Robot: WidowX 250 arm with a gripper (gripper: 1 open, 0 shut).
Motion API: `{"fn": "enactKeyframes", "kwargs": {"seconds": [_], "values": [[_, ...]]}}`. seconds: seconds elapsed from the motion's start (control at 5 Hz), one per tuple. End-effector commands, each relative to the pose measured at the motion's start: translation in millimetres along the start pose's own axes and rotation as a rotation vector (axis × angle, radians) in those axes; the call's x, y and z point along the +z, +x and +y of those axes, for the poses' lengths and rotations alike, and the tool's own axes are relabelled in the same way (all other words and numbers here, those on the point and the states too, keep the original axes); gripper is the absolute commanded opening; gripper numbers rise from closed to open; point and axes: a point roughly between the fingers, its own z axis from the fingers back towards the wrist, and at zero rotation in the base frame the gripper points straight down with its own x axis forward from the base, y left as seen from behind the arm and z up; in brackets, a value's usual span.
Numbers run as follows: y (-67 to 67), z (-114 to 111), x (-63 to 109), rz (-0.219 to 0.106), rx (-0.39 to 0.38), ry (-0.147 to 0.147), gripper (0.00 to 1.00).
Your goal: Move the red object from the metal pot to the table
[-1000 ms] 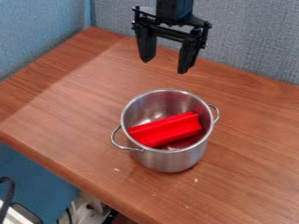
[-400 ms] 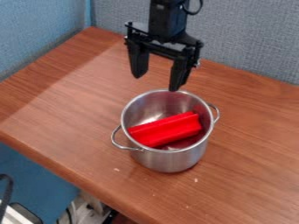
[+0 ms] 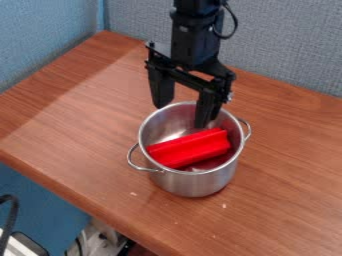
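A bright red block lies tilted inside the shiny metal pot, one end leaning up toward the pot's right rim. The pot stands on the reddish-brown wooden table near its front edge. My black gripper hangs open just above the pot's far rim, its two fingers pointing down and spread wide. One fingertip reaches down over the back of the pot, close above the block. Nothing is between the fingers.
A blue wall runs behind the table. The table's rounded front edge passes close below the pot, with dark floor and cables beyond it at lower left. Bare wood stretches to the left and right of the pot.
The gripper has come down and forward from above the table's far side to just over the pot's far rim. It stayed open; the pot and block did not move.
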Motion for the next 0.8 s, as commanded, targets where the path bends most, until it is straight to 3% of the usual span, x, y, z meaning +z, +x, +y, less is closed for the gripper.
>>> {"fn": "enactKeyframes", "kwargs": {"seconds": [0.0,0.6], "values": [[-1.0,-2.4,2.1,-0.046,-0.017,0.013,1.0],[6.1,-8.2,-18.6,-0.075,-0.019,0.026,1.0]]}}
